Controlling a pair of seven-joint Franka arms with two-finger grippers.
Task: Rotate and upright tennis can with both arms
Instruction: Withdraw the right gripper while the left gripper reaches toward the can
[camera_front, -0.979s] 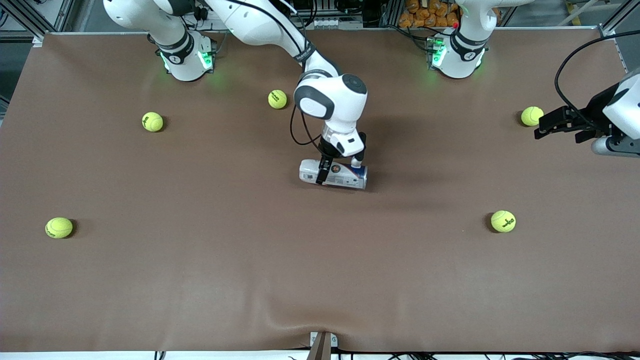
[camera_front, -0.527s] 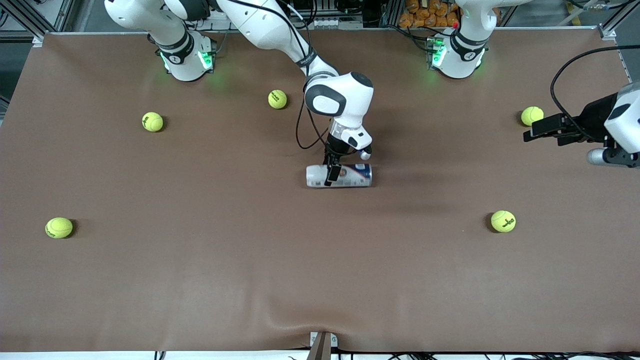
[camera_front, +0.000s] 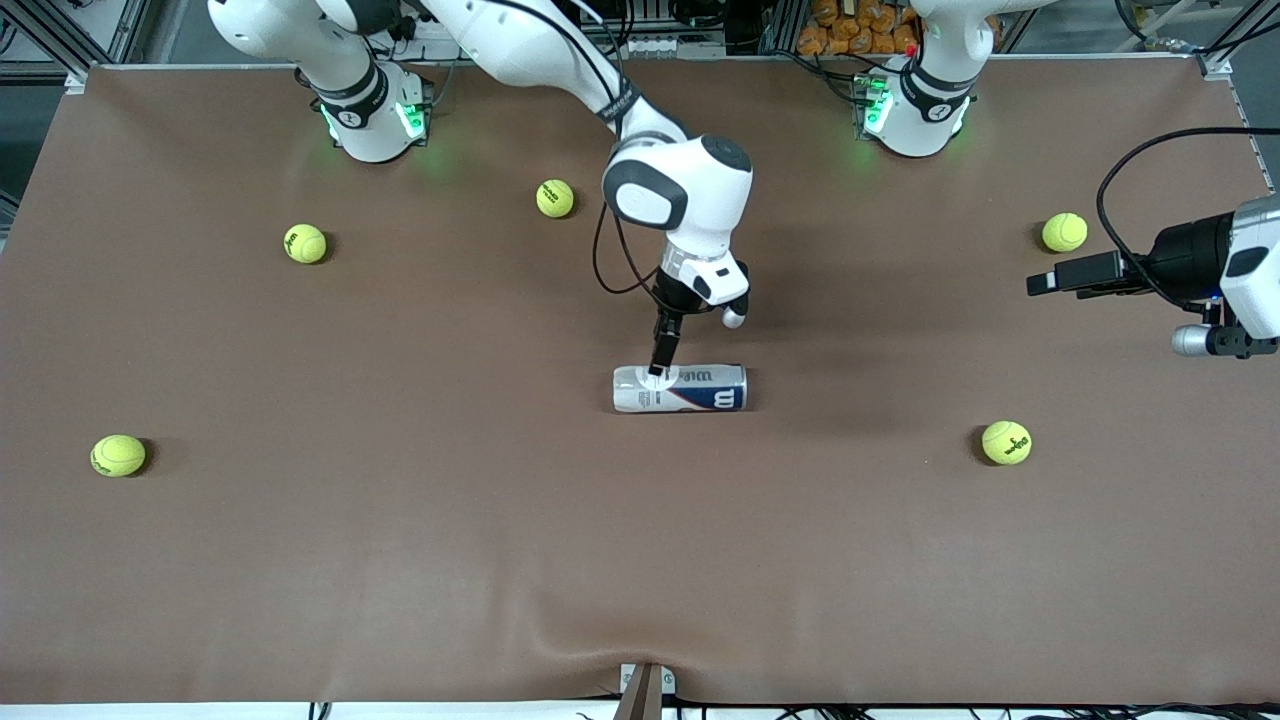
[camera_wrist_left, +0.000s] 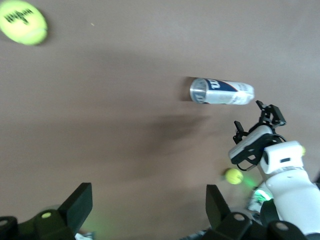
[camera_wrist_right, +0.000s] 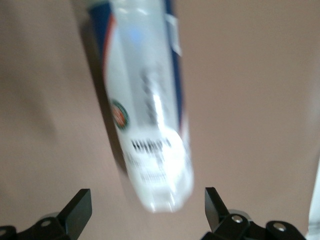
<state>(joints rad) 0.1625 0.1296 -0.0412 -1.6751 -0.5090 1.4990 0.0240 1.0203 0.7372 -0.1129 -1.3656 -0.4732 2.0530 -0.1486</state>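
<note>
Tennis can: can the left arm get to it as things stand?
Probably yes. The left hand hangs open toward its own end of the table, and bare table lies between it and the tennis can; the right hand hovers above the can's base end.

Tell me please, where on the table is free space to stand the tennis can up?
The widest bare patch lies nearer the camera than the tennis can, between the two nearest balls. The right gripper, open, hangs right above the can, so it is crowded there. The left gripper, open, waits near a ball.
</note>
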